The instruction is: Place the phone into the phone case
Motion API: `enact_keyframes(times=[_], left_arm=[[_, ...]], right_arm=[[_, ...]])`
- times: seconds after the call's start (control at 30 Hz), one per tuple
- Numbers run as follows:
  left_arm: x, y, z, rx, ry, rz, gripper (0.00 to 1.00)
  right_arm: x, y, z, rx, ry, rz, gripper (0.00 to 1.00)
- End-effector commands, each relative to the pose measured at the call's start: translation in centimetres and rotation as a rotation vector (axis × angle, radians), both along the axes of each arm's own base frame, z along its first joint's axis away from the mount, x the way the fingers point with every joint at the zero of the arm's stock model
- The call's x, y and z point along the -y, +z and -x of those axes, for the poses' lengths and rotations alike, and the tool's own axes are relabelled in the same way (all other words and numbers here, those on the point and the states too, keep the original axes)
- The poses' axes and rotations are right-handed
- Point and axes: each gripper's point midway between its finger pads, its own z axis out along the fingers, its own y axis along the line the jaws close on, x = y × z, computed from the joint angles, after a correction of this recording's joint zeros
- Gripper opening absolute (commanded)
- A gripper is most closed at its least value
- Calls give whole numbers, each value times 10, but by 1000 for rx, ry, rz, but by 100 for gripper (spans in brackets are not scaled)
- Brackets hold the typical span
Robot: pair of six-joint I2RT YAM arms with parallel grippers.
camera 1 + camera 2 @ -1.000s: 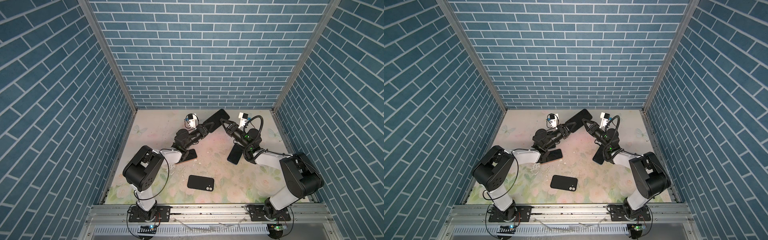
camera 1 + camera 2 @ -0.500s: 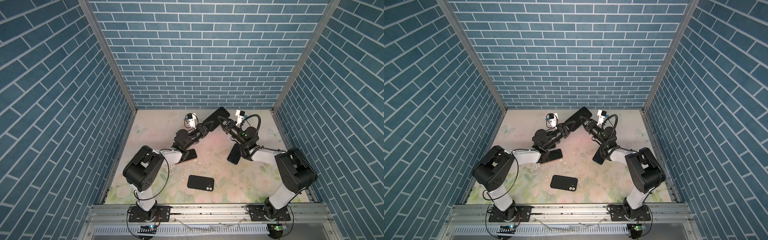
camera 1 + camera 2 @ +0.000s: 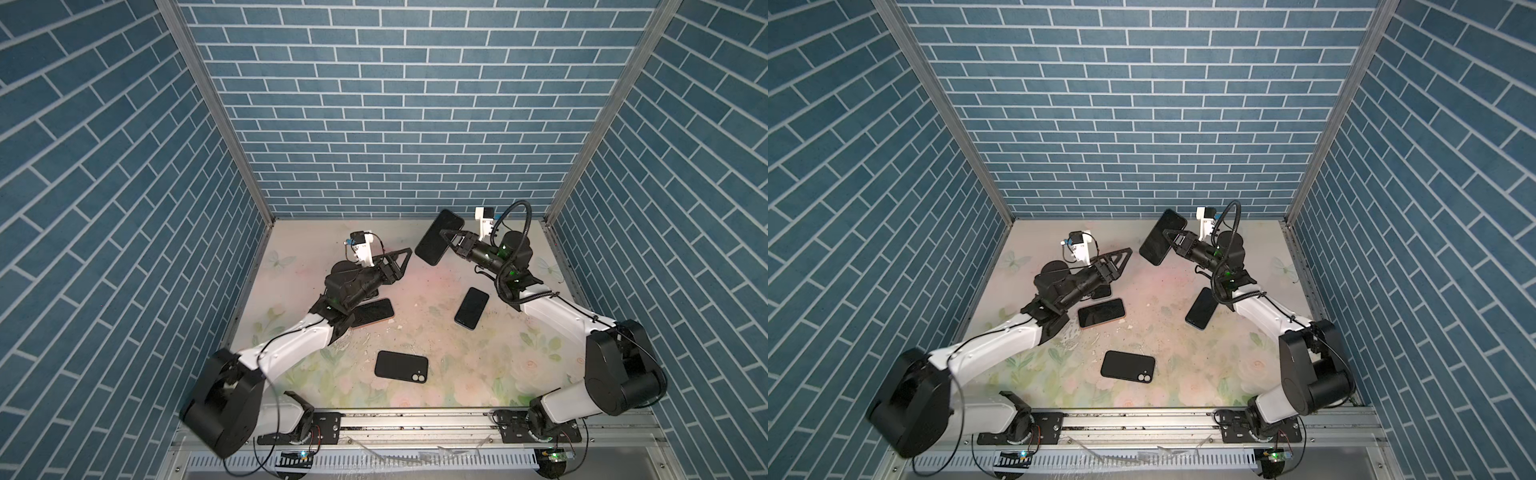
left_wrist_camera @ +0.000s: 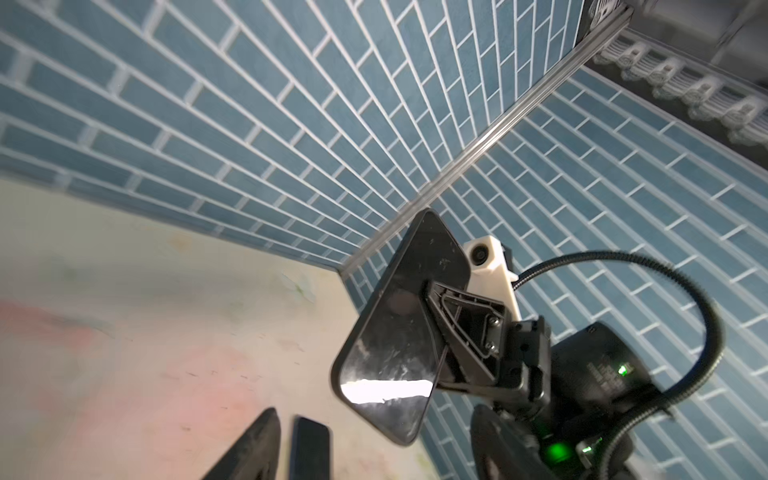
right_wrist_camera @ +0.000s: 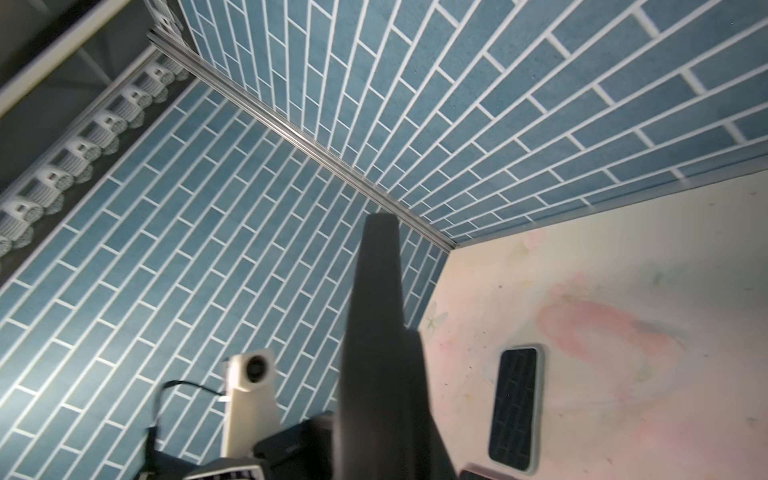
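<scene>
The phone (image 3: 430, 249) is pinched at its long edge by the right claw (image 3: 448, 240), held tilted in the air at 1 o'clock near the back wall (image 3: 415, 124). The left claw (image 3: 401, 261) is spread, empty, at the phone's 8 o'clock. The phone case (image 3: 401, 365) is seen flat on the tabletop (image 3: 478, 374) at 6 o'clock, edges free.

place: robot lab test booth | evidence: blue brick-print walls (image 3: 374, 104) on three sides; aluminium corner posts (image 3: 216, 108); floral table (image 3: 478, 374); left arm (image 3: 291, 345), right arm (image 3: 552, 311) bolted to front metal rail (image 3: 415, 419)
</scene>
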Motion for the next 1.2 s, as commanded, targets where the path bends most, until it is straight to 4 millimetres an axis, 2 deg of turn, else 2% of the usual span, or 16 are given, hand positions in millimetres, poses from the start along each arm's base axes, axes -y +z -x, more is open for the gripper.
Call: enact_keyframes(times=[0.0, 0.1, 0.2, 0.33, 0.5, 0.7, 0.83, 0.87, 1.0, 1.17], left_arm=[[-50, -37, 8, -18, 180, -360, 85], [-80, -27, 21, 36, 264, -470, 98], [-96, -16, 32, 84, 292, -523, 100], [-111, -19, 38, 61, 334, -571, 100], [-99, -26, 40, 40, 258, -574, 100], [-84, -34, 37, -8, 192, -532, 100], [-81, -40, 34, -43, 187, -497, 100], [-80, -41, 33, -52, 185, -492, 100], [-78, -47, 33, -79, 173, -489, 100], [-77, -54, 35, -95, 166, -469, 100]], right_arm=[[-5, -28, 25, -89, 173, 211, 0], [-10, -61, 35, -219, 301, 333, 0], [-10, -93, 39, -329, 372, 424, 0], [-18, -130, 38, -421, 448, 491, 0], [-45, -172, 36, -512, 548, 507, 0], [-74, -202, 24, -570, 586, 444, 1], [-83, -216, 20, -588, 587, 448, 5], [-85, -231, 20, -622, 589, 449, 5], [-88, -249, 14, -654, 572, 449, 9], [-92, -265, 4, -669, 554, 448, 11]])
